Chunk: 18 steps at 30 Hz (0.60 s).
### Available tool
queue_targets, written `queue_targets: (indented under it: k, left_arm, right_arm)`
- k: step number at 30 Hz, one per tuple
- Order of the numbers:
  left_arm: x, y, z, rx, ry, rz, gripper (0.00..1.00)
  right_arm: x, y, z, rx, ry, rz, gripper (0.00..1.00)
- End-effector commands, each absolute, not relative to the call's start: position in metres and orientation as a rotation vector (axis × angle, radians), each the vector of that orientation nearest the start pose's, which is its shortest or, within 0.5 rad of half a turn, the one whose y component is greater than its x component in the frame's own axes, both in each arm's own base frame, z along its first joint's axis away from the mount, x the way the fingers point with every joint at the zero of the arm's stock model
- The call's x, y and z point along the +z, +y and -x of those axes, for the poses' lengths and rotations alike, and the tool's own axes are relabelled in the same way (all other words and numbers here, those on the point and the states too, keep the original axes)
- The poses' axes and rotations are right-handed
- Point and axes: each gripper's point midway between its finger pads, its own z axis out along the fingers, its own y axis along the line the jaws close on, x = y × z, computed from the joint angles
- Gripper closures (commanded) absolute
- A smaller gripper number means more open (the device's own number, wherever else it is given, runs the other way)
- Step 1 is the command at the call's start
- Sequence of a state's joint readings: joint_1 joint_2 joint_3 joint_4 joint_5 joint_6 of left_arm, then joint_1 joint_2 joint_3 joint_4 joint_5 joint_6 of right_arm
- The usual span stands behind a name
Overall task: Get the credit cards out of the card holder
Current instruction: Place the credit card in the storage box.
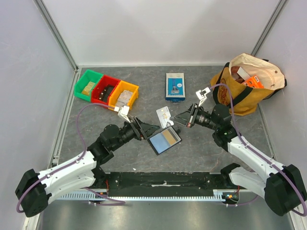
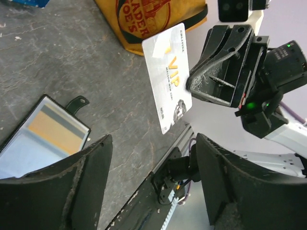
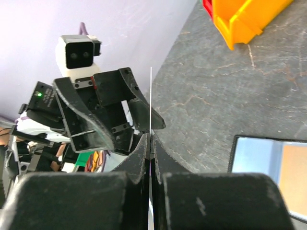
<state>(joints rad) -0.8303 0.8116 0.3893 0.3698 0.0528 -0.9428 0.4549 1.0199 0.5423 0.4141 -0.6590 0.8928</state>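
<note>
The card holder [image 1: 164,140] lies open on the table between the two arms, showing a bluish-grey pocket with a yellow-orange credit card [image 1: 168,137] in it. It also shows in the left wrist view as the card holder [image 2: 41,136] at lower left, and in the right wrist view as the card holder [image 3: 273,163] at lower right. My right gripper [image 1: 178,120] is shut on a white credit card [image 2: 168,76] marked VIP, held on edge above the table. My left gripper [image 1: 148,129] stands open just left of that card with nothing between its fingers [image 2: 72,187].
Green [image 1: 88,85], red [image 1: 105,90] and yellow bins [image 1: 125,95] stand at the back left. A blue-and-white box [image 1: 175,86] lies at the back middle. A yellow tote bag [image 1: 247,81] fills the back right corner.
</note>
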Motion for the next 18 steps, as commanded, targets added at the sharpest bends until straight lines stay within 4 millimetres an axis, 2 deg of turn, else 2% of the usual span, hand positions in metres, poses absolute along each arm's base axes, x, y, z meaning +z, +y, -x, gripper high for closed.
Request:
queue_targets:
  k: [1,7,9,18]
  left_arm:
    - [0.25,-0.278,-0.195,-1.449,1.688,0.063,0.28]
    - [0.268,-0.281,-0.199,-1.487,1.616,0.059,0.42]
    - [0.273,-0.285,-0.199,-1.499,1.609,0.05,0.44]
    - [0.279,-0.299,-0.201,-1.572,1.59,0.039,0.6]
  right_arm:
    - [0.272,0.263,-0.212,1.643,1.741,0.218,1.0]
    - [0.276,0.265,-0.205,1.685,1.728,0.232,1.0]
    - [0.278,0.265,-0.202,1.704,1.717,0.24,1.0]
    - [0.279,0.27,-0.197,1.735,1.707,0.263,1.0]
